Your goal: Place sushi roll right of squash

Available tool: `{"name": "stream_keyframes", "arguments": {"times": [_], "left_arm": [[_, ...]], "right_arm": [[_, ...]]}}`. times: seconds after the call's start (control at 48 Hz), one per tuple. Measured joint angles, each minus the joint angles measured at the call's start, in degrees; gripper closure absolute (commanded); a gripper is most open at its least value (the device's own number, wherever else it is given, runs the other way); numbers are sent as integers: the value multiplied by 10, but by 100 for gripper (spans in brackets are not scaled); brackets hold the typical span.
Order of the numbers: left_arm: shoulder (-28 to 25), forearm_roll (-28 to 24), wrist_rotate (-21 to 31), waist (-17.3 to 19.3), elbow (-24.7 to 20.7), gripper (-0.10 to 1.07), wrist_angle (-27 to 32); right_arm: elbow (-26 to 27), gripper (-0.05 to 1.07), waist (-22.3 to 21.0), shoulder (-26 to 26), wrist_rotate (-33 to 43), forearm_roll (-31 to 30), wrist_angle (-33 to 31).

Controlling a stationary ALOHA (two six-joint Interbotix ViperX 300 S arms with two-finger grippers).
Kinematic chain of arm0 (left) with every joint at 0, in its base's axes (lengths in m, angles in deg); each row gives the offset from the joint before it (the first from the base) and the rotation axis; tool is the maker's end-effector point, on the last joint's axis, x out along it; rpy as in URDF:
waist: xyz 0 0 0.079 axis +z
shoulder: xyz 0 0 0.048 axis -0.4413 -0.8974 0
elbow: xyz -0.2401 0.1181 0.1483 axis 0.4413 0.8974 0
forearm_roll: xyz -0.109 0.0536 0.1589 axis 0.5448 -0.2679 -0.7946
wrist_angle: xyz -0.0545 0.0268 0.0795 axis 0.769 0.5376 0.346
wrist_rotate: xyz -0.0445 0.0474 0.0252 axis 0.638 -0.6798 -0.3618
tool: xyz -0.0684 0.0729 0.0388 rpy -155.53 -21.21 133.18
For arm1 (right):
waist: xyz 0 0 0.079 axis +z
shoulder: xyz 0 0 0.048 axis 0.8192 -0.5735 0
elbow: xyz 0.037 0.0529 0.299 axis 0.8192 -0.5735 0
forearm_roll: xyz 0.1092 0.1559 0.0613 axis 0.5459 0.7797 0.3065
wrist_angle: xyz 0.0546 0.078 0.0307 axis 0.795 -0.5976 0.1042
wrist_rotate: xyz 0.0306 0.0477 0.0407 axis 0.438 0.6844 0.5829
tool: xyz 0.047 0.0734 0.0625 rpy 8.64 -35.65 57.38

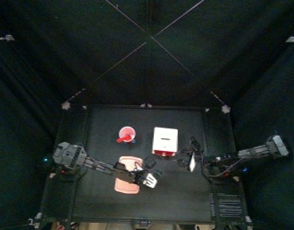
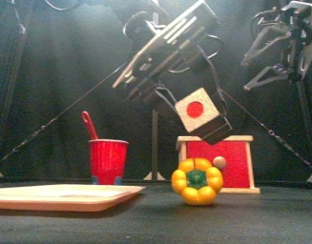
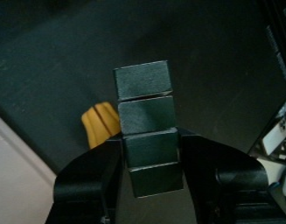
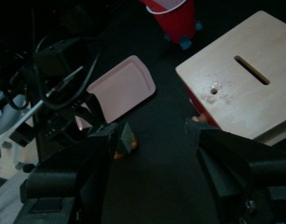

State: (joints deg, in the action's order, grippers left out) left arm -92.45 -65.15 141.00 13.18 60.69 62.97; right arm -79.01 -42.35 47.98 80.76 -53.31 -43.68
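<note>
sushi roll: in the air just above the squash; long dark body runs straight out from the jaws, its white, red-centred end tilted toward the table's front.
left gripper: jaws grasping the roll.
around: pink board, red cup, box behind the squash.
right gripper: jaws released, raised at the right.

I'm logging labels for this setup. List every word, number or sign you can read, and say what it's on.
No word, number or brand can be read in any view.
sushi roll: a plain red disc on white, no lettering.
red cup, box, pink board, squash: no print shows on any of them.
</note>
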Motion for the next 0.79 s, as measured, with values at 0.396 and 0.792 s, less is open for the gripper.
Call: {"name": "stream_keyframes", "arguments": {"times": [0.396, 0.792], "left_arm": [[-37, 13, 51, 14, -25, 30, -13], [-54, 13, 79, 21, -31, 21, -54]], "right_arm": [[0, 9, -1, 0, 0, -1, 0], [-1, 9, -1, 0, 0, 2, 0]]}}
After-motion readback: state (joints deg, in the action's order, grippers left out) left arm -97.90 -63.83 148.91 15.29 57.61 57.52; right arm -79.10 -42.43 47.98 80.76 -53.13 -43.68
